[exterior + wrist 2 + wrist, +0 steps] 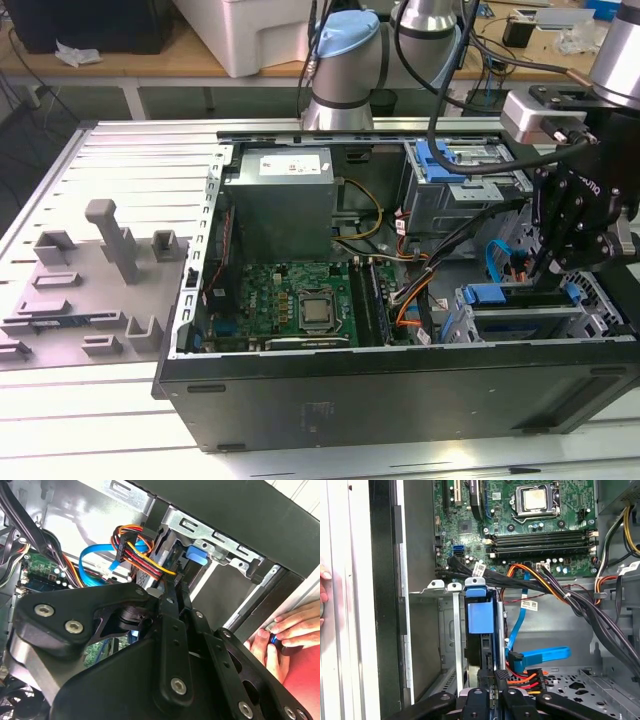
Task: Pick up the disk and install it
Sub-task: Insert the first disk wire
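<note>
The gripper [492, 692] is clamped on the disk [481, 617], standing on edge in the cage [447, 630] — best pushed straight down, I'd say, clear of the cables [522, 677].

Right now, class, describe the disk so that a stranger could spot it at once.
Start at the open computer case and go to its near corner at the exterior view's right, under the gripper. The disk sits edge-up in the silver cage there, framed in blue; the other blue-latched cage sits farther back.
</note>
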